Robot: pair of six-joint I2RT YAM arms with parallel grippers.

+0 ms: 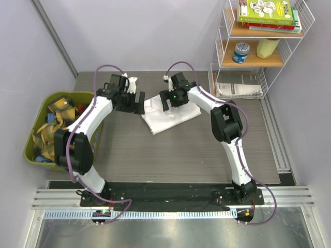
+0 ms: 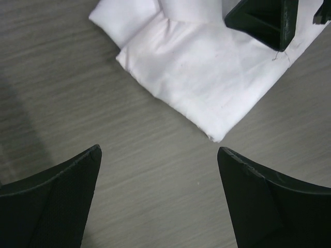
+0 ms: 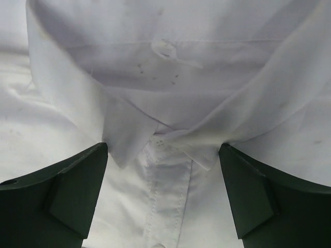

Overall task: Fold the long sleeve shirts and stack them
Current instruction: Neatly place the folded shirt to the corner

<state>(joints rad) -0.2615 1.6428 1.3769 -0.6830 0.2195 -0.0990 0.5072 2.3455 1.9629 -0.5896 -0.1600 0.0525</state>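
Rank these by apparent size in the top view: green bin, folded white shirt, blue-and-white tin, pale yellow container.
1. Olive-green plastic bin, largest.
2. Folded white cotton shirt.
3. Pale yellow container and round blue-and-white tin: nearly alike, so unranked; both stand on the raised wire shelf, perhaps nearer the camera.

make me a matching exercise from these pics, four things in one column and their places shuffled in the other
1. folded white cotton shirt
2. olive green plastic bin
3. white wire shelf unit
4. green-covered stack of books

a. top tier of the shelving
b. left edge of the grey wood-grain table
c. right of the table, at the back
d. middle of the table

Pairs: 1-d, 2-b, 3-c, 4-a
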